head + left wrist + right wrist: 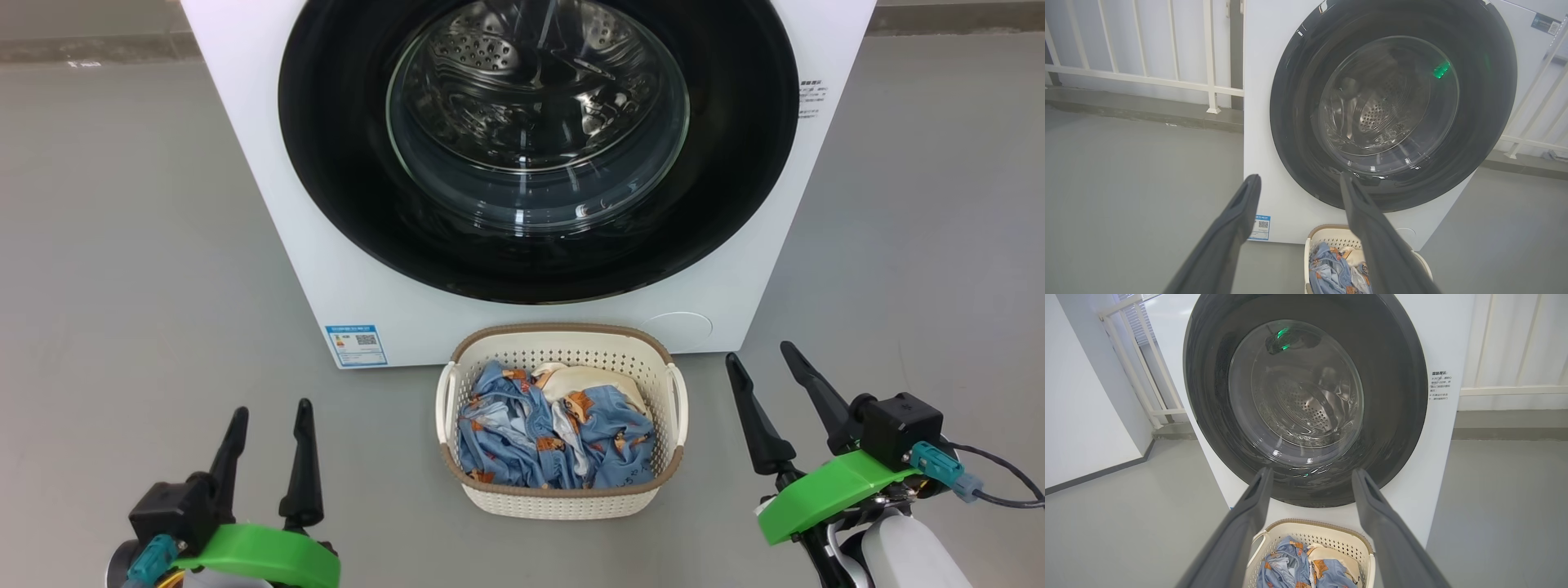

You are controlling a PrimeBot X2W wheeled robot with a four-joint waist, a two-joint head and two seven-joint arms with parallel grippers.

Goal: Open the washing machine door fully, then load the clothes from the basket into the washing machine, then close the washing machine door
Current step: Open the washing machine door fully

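Grey floor (122, 245) | one washing machine (269, 204), top cut off; one door (343, 163), closed | one basket (563, 500) just before it, clothes (522, 441) inside, count unclear | two claws: left claw (272, 408), right claw (759, 349), spread wide, empty

The washing machine (343, 269) carries a small blue label (356, 345) at the lower left corner of its white front, close to the floor. The label holds a QR code on a white patch, a small red mark and rows of print too fine to read. To the right of the washing machine door (735, 163), on the white front panel, stands a short block of black Chinese print (811, 100). It has a heading line with several lines beneath, and its characters are too small to make out. In the left wrist view a dark label (1545, 24) with another QR code sits near the machine's upper corner, and its wording is unreadable.
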